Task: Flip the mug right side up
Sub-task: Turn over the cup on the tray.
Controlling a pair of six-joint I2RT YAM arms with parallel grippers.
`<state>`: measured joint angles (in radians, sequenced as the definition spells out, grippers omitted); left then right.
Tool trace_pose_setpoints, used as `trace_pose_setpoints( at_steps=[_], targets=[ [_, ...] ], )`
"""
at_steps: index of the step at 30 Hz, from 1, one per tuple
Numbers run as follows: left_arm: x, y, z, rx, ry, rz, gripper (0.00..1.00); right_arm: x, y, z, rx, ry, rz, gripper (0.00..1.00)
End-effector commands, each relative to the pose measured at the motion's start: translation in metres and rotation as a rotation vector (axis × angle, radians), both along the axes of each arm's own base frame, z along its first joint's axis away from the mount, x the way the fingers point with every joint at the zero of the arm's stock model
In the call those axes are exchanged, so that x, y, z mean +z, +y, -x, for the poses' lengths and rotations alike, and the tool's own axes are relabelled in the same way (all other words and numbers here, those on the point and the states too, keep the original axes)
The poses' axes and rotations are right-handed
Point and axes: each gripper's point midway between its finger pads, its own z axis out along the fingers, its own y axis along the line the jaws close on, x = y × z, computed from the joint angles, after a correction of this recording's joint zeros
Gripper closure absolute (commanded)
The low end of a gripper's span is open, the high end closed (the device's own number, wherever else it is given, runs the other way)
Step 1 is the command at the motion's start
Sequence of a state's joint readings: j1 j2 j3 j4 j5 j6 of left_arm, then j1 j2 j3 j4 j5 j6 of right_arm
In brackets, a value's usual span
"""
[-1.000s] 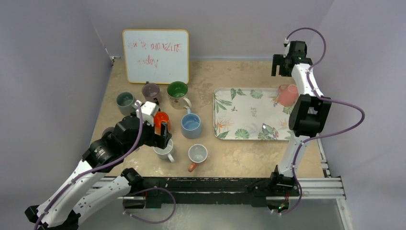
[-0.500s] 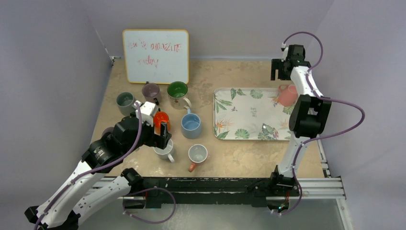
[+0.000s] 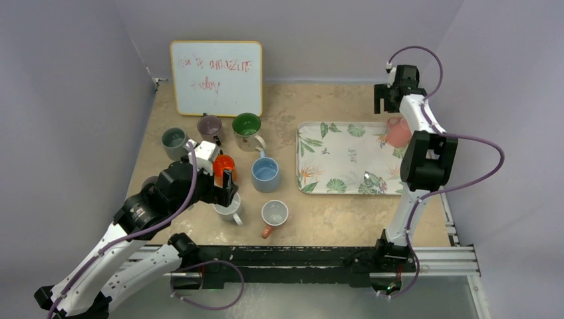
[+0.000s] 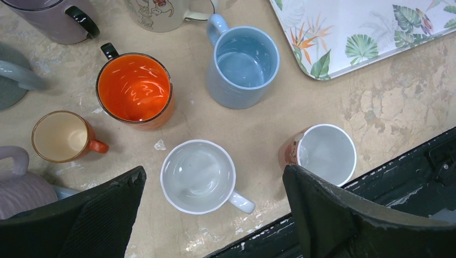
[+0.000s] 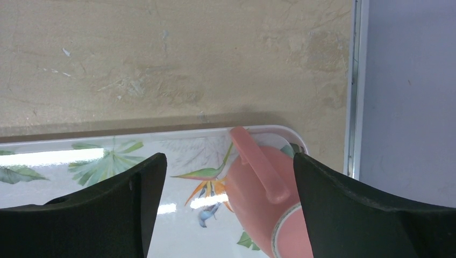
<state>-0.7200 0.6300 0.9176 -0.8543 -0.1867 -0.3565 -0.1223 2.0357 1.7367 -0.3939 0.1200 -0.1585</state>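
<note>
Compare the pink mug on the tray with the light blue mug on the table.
Place: pink mug on the tray; blue mug on the bare table. Pose: blue mug mouth up, inside visible; pink mug shows no opening, apparently inverted or tipped. Shared: one handle each, neither gripped.

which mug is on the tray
The pink mug, at the far right corner of the tray. All the other mugs stand on the table, left of the tray.
</note>
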Motion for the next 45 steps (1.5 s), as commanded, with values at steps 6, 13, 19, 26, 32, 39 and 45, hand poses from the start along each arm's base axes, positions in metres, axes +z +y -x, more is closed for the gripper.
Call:
trace_pose_setpoints(
  at_steps=[6,13,19,26,32,39,45],
  targets=[
    [0.001,-0.003,-0.003,-0.005,-0.006,0.004,0.02,-0.01,0.003,0.0,0.036,0.07,0.009,0.1],
    [0.003,-0.003,-0.003,-0.011,-0.015,0.01,0.02,-0.014,0.007,0.006,0.053,0.109,-0.008,0.1],
    [0.004,-0.003,-0.002,-0.013,-0.019,0.016,0.02,-0.022,0.026,0.023,0.107,0.18,-0.083,0.12],
    [0.003,-0.004,-0.002,-0.015,-0.016,0.016,0.02,-0.033,0.05,0.044,0.139,0.253,-0.16,0.14],
    [0.002,-0.005,-0.002,-0.017,-0.01,0.013,0.02,-0.035,0.067,0.062,0.132,0.28,-0.186,0.16],
    [0.002,-0.004,-0.002,-0.017,-0.013,0.016,0.02,-0.029,0.074,0.08,0.108,0.26,-0.207,0.19],
    [0.003,-0.005,-0.001,-0.02,-0.011,0.017,0.02,-0.021,0.079,0.092,0.038,0.211,-0.254,0.24]
  ],
)
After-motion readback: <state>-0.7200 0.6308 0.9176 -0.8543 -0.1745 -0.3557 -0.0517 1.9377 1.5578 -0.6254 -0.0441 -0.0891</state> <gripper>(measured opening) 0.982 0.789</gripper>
